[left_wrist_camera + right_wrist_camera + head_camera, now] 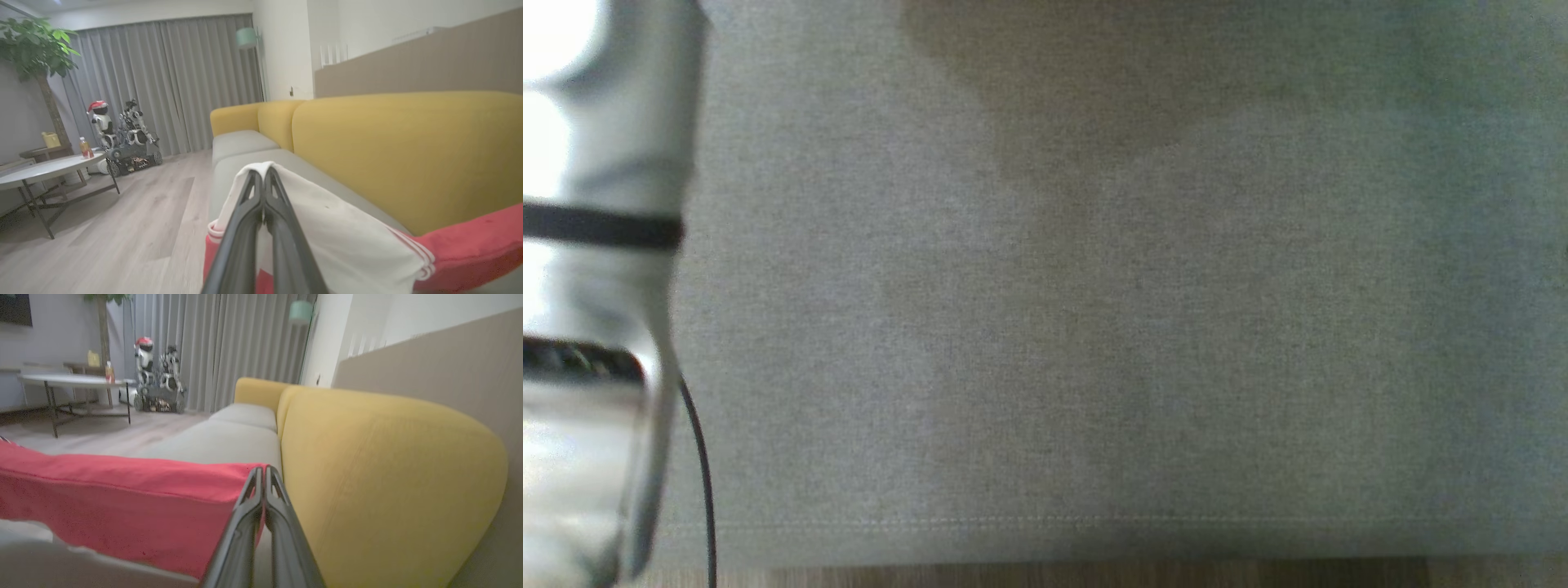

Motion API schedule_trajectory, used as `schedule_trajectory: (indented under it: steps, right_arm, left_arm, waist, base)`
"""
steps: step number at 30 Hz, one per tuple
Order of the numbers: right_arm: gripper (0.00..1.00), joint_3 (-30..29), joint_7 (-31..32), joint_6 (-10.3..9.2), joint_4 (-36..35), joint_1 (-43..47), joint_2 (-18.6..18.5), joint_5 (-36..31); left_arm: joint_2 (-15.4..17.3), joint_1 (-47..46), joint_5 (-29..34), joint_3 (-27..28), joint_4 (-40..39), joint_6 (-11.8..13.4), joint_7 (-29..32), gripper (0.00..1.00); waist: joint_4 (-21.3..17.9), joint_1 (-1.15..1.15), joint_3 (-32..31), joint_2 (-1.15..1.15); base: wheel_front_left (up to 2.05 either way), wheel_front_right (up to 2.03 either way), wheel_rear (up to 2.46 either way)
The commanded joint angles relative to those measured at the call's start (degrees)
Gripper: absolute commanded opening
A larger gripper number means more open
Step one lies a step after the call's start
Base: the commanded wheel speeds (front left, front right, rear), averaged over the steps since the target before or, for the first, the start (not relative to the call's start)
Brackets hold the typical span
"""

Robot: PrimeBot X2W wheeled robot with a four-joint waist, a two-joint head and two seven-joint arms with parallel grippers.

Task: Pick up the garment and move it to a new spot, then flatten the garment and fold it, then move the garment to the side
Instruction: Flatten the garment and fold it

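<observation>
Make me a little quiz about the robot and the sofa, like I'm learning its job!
1. True or false: the left fingers are shut on the white part of the garment.
2. What colour is the sofa back? A green, B yellow, C blue.
3. Fill in the gap: the right fingers pinch the ___ part of the garment.

Key: 1 true. 2 B. 3 red.
</observation>
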Motion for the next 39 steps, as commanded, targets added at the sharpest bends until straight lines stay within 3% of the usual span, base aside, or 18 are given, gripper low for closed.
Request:
schedule_trajectory:
  steps: [1,12,21,31,39]
  right_arm:
    - [0.0,2.02,-0.69,-0.04,-0.26,3.03,-0.53,-1.17]
    - [0.0,6.32,-0.76,-0.04,3.99,20.02,-0.92,4.51]
    - [0.0,16.34,-0.09,-0.04,8.39,29.38,-2.23,9.17]
    - [0.0,28.95,2.43,-0.04,7.14,34.51,-6.57,15.4]
    - [0.0,36.65,6.8,-0.04,4.1,37.04,-11.52,22.48]
  left_arm:
    - [1.84,1.97,-0.3,0.09,-0.68,-0.51,-0.89,0.0]
    - [4.07,24.35,-1.2,-3.99,3.69,-3.96,-1.47,0.0]
    - [7.95,39.1,-2.28,-8.0,3.65,-7.29,1.63,0.0]
    - [12.38,49.43,-5.52,-11.72,-7.09,-8.54,9.71,0.0]
    - [17.19,56.45,-12.7,-11.17,-20.74,-8.74,19.22,0.0]
  waist:
    - [0.42,-0.01,-1.05,0.0]
    - [0.88,-0.01,-7.84,0.0]
    - [0.43,-0.01,-14.61,0.0]
    - [0.35,-0.01,-19.15,0.0]
    - [0.46,-0.01,-21.55,0.0]
  base:
    - [0.0,0.0,0.0]
    - [0.0,0.0,0.0]
    - [0.0,0.0,0.0]
    - [0.0,0.0,0.0]
    - [0.0,0.0,0.0]
